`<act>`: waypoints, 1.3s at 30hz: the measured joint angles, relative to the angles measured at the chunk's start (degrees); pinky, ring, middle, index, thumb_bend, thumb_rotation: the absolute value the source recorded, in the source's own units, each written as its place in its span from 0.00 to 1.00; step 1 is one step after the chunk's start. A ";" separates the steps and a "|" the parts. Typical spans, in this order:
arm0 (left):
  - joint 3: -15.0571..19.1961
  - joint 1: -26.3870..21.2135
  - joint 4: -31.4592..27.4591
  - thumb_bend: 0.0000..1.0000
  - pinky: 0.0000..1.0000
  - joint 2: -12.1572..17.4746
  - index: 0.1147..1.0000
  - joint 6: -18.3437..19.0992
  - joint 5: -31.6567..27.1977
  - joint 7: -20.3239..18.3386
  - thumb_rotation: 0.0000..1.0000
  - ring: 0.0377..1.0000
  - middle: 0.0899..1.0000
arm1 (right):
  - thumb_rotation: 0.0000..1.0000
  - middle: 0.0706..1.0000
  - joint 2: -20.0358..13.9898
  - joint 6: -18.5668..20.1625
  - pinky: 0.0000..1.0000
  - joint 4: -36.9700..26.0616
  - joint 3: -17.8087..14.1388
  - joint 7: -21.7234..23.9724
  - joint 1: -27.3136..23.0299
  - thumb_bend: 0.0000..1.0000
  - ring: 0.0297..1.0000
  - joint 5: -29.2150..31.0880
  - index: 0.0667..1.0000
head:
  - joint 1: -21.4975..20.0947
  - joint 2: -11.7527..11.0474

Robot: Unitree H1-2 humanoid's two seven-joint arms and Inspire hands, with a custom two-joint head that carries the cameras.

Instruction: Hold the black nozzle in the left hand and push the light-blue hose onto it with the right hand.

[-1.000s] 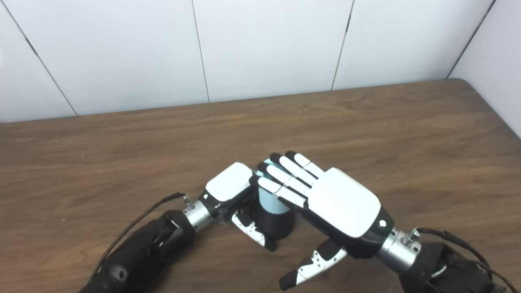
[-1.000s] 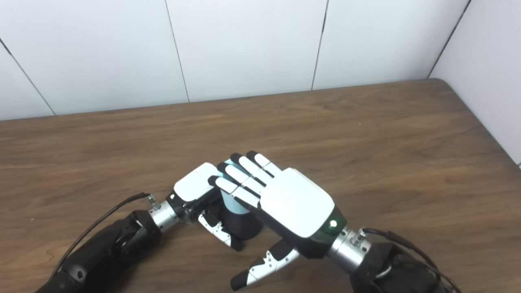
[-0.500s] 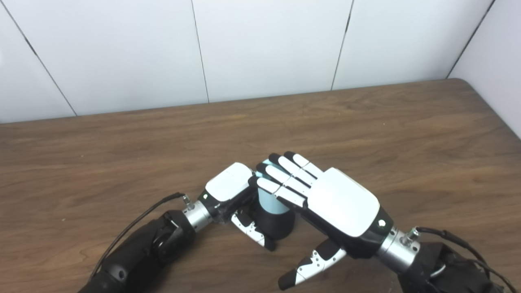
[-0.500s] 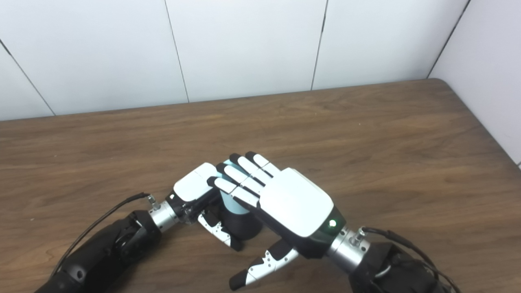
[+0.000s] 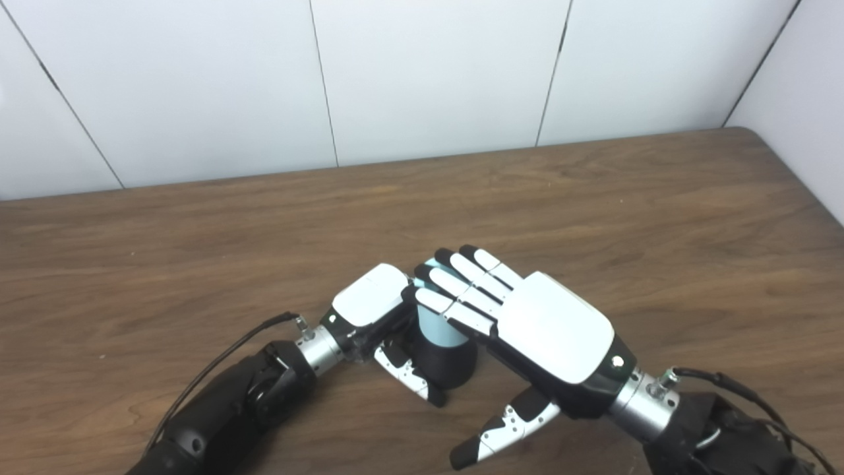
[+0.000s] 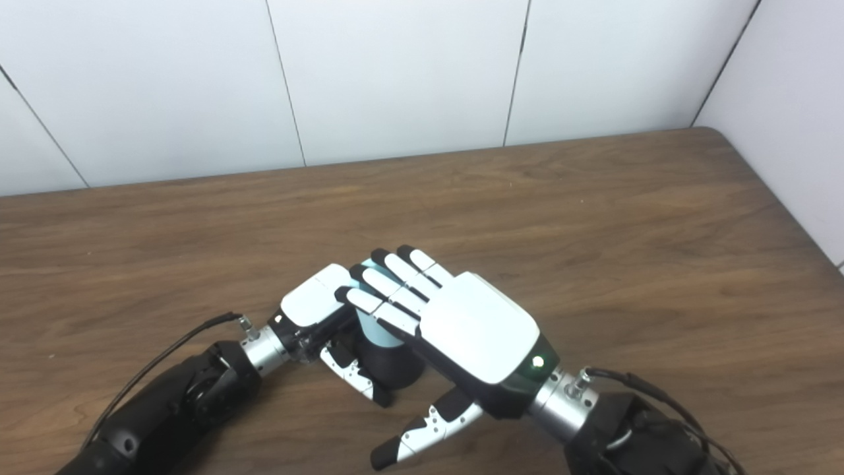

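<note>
Centrally on the wood table (image 5: pixel 593 198), the black nozzle (image 5: pixel 452 363) stands upright w/ the light-blue hose (image 5: pixel 435 330) seated on top. Left hand (image 5: pixel 369 307) is wrapped round the nozzle, thumb in front. Right hand (image 5: pixel 527 323) lies flat w/ fingers (image 5: pixel 461 284) straight over the hose top, gripping nothing and hiding its rim; white wall panels (image 5: pixel 428 72) behind.

light-blue hose (image 5: pixel 435 326), black nozzle (image 5: pixel 452 366), wood-grain brown table (image 5: pixel 659 218)
</note>
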 measured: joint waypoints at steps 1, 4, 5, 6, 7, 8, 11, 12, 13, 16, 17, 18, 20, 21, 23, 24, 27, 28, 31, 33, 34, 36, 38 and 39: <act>0.00 0.00 0.00 0.52 0.19 0.00 0.42 0.00 0.00 0.00 0.00 0.19 0.42 | 0.99 0.94 0.01 0.00 0.99 0.02 0.04 -0.16 -0.01 0.87 0.95 0.00 0.88 | 0.00 0.00; 0.00 0.00 0.00 0.52 0.17 0.00 0.42 0.00 -0.01 0.00 0.00 0.17 0.42 | 0.99 0.94 0.00 0.02 0.99 0.21 0.16 -0.56 -0.01 0.87 0.95 0.01 0.88 | 0.00 0.00; 0.00 0.00 0.00 0.52 0.17 0.00 0.42 0.00 -0.02 0.00 0.00 0.17 0.42 | 1.00 0.94 0.00 0.06 0.99 0.20 0.19 -0.57 -0.01 0.87 0.95 0.02 0.88 | 0.00 0.00; 0.00 0.00 0.00 0.52 0.17 0.00 0.42 0.00 -0.03 0.00 0.00 0.17 0.42 | 1.00 0.94 0.00 0.10 0.99 0.20 0.22 -0.57 -0.01 0.87 0.95 0.03 0.88 | 0.00 0.00; 0.00 0.00 0.00 0.52 0.18 0.00 0.42 0.00 -0.03 0.00 0.00 0.19 0.42 | 1.00 0.94 0.00 0.15 0.99 0.20 0.25 -0.57 -0.01 0.87 0.96 0.03 0.88 | 0.00 0.00; 0.00 0.00 0.00 0.52 0.19 0.00 0.42 0.00 -0.03 0.00 0.00 0.20 0.42 | 0.99 0.94 0.00 0.18 0.99 0.20 0.25 -0.58 -0.01 0.87 0.96 0.03 0.88 | 0.00 0.00; 0.00 0.00 0.00 0.52 0.20 0.01 0.42 0.00 -0.03 0.00 0.00 0.21 0.42 | 0.99 0.94 -0.01 0.22 0.99 0.21 0.29 -0.58 -0.01 0.87 0.96 0.03 0.88 | 0.09 0.09; -0.01 0.00 0.00 0.52 0.20 0.01 0.42 0.00 -0.03 0.00 0.00 0.21 0.42 | 0.99 0.94 -0.01 0.25 0.99 0.21 0.30 -0.58 -0.01 0.87 0.96 0.06 0.88 | 0.09 0.09; -0.01 0.00 0.00 0.52 0.21 0.01 0.42 0.00 -0.03 0.00 0.00 0.21 0.42 | 1.00 0.95 -0.02 0.30 0.99 0.21 0.31 -0.58 -0.01 0.87 0.96 0.09 0.89 | 0.09 0.09; 0.00 0.00 -0.01 0.52 0.19 0.01 0.42 0.00 -0.03 0.00 0.00 0.20 0.42 | 1.00 0.95 -0.03 0.51 0.98 0.21 0.37 -0.58 -0.01 0.87 0.96 0.12 0.89 | 0.09 0.09; 0.01 0.00 -0.01 0.52 0.18 0.01 0.42 0.00 -0.03 0.00 0.00 0.19 0.42 | 1.00 0.95 -0.04 0.69 0.98 0.21 0.39 -0.58 -0.01 0.87 0.96 0.13 0.89 | 0.09 0.09; 0.01 0.00 -0.01 0.52 0.18 0.01 0.42 0.00 -0.03 0.00 0.00 0.18 0.42 | 1.00 0.95 -0.06 1.05 0.98 0.21 0.40 -0.58 -0.01 0.87 0.96 0.19 0.89 | 0.09 0.09; 0.02 0.01 -0.01 0.52 0.18 0.01 0.42 0.00 -0.03 0.00 0.00 0.19 0.42 | 1.00 0.96 -0.11 1.43 0.98 0.20 0.48 -0.57 -0.02 0.86 0.97 0.37 0.90 | 0.09 0.09; 0.02 0.01 -0.01 0.52 0.17 0.02 0.42 0.00 -0.03 0.00 0.00 0.18 0.42 | 0.99 0.96 -0.16 1.53 0.98 0.20 0.56 -0.56 -0.02 0.86 0.97 0.44 0.90 | 0.09 0.09; 0.02 0.00 -0.01 0.52 0.16 0.03 0.42 0.00 -0.03 0.01 0.00 0.17 0.42 | 0.99 0.96 -0.27 1.70 0.98 0.19 0.66 -0.56 -0.11 0.87 0.97 0.53 0.90 | 0.09 0.09; 0.03 0.00 -0.01 0.52 0.16 0.04 0.42 0.00 -0.03 0.01 0.00 0.17 0.42 | 0.99 0.96 -0.32 1.73 0.98 0.19 0.72 -0.56 -0.17 0.87 0.97 0.54 0.90 | 0.09 0.09; 0.03 0.00 -0.01 0.52 0.17 0.05 0.42 0.00 -0.03 0.01 0.00 0.18 0.42 | 0.98 0.96 -0.38 1.91 0.98 0.19 0.88 -0.55 -0.29 0.87 0.97 0.55 0.89 | 0.09 0.09; 0.03 0.00 -0.01 0.52 0.18 0.05 0.42 0.00 -0.03 0.02 0.00 0.18 0.42 | 0.98 0.96 -0.40 1.97 0.98 0.19 0.93 -0.56 -0.31 0.87 0.97 0.55 0.89 | 0.09 0.09; 0.03 0.00 -0.02 0.52 0.18 0.06 0.42 0.00 -0.03 0.03 0.00 0.18 0.42 | 0.98 0.97 -0.43 2.25 0.99 0.18 1.00 -0.55 -0.36 0.87 0.97 0.58 0.90 | 0.09 0.09; 0.04 0.00 -0.04 0.52 0.18 0.07 0.42 0.00 -0.03 0.03 0.00 0.19 0.42 | 0.99 0.97 -0.44 2.53 0.99 0.16 1.06 -0.55 -0.37 0.87 0.97 0.66 0.90 | 0.09 0.09; 0.05 0.00 -0.07 0.52 0.18 0.08 0.42 0.00 -0.03 0.03 0.00 0.19 0.42 | 0.99 0.97 -0.47 2.59 0.99 0.15 1.10 -0.55 -0.39 0.87 0.97 0.68 0.90 | 0.09 0.09; 0.06 0.01 -0.11 0.52 0.19 0.12 0.42 0.01 -0.03 0.03 0.00 0.20 0.42 | 1.00 0.96 -0.58 2.72 0.99 0.14 1.18 -0.55 -0.46 0.87 0.97 0.69 0.90 | 0.09 0.09; 0.06 0.01 -0.12 0.52 0.16 0.13 0.42 0.00 -0.03 0.02 0.00 0.17 0.42 | 1.00 0.96 -0.85 2.94 0.98 0.10 1.30 -0.55 -0.56 0.87 0.97 0.71 0.90 | 0.18 0.09; 0.06 0.01 -0.12 0.52 0.16 0.13 0.42 0.00 -0.03 0.02 0.00 0.17 0.42 | 1.00 0.96 -1.06 3.08 0.98 0.08 1.38 -0.55 -0.63 0.87 0.97 0.74 0.89 | 0.18 0.09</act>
